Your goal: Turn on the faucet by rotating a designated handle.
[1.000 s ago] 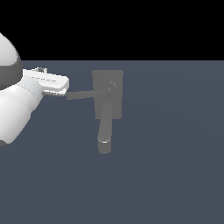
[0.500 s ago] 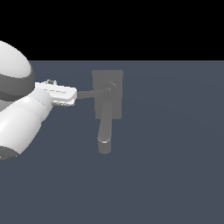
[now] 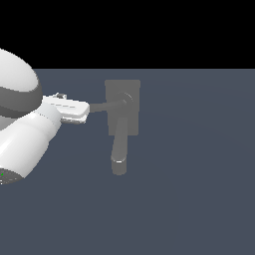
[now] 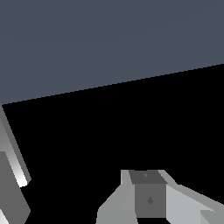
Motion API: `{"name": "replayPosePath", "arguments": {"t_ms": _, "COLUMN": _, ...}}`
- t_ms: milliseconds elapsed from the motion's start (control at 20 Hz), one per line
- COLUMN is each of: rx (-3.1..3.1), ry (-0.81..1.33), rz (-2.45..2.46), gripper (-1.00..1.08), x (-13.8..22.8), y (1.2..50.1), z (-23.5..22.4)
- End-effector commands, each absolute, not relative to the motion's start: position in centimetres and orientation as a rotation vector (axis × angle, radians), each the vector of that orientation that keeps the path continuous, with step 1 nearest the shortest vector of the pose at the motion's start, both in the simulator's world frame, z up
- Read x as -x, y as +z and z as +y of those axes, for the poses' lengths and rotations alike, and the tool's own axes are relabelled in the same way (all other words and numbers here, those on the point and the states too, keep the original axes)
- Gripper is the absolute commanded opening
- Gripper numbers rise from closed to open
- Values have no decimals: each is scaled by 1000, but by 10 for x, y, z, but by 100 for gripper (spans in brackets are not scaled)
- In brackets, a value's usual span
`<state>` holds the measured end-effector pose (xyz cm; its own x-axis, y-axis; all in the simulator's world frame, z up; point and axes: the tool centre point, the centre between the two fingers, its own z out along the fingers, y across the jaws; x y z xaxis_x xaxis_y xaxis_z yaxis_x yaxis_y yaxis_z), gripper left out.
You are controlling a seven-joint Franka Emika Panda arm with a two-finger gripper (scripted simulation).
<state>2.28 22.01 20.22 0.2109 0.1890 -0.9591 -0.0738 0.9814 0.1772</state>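
From the exterior view I see the faucet lying near the middle of the grey floor, its thick spout running toward the camera and the handle jutting from the round hub toward the exterior view's left. My gripper sits right at the free tip of that thin lever, approaching side-on, which I judge gives the longest lever arm for turning it. Whether it touches the bar I cannot tell, nor can I tell if its jaws are spread or closed. The wrist view shows only one finger and part of the grey faucet at the left edge
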Motion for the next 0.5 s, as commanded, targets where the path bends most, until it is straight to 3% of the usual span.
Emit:
{"name": "replayPosePath", "arguments": {"t_ms": 0, "rx": -95, "ry": 179, "rz": 1349, "gripper": -100, "x": -23, "y": 202, "z": 220}}
{"name": "replayPosePath", "arguments": {"t_ms": 450, "rx": -36, "ry": 127, "rz": 1398, "gripper": -100, "x": -25, "y": 186, "z": 213}}
